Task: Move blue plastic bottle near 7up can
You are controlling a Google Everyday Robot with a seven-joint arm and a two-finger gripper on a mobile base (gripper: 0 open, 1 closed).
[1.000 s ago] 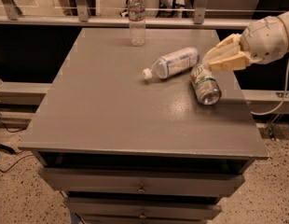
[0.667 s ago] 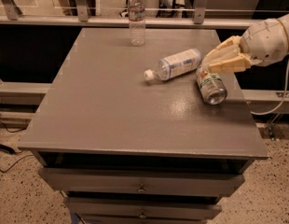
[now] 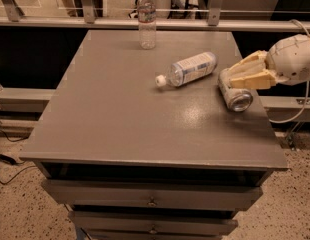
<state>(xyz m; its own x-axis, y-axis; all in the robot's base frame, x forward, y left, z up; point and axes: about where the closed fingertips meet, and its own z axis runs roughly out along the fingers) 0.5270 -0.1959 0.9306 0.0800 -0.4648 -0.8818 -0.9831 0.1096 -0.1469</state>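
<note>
Gripper [image 3: 235,77] has shifted right, above the can [image 3: 237,98]; jaw state cannot be told. Bottle [image 3: 191,68] lies near the can, so the task looks mostly done.

Upper flank of the 7up can [image 3: 239,100] behind the hand [image 3: 234,78] at the table's [image 3: 120,114] right edge — its logo illegible.

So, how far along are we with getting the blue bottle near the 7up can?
Looks mostly done: the blue plastic bottle lies on its side on the table, close beside the 7up can, also on its side, a small gap between them. In hand: the end effector sits over the can, apart from the bottle. Left: probably closing it on the can again.
</note>
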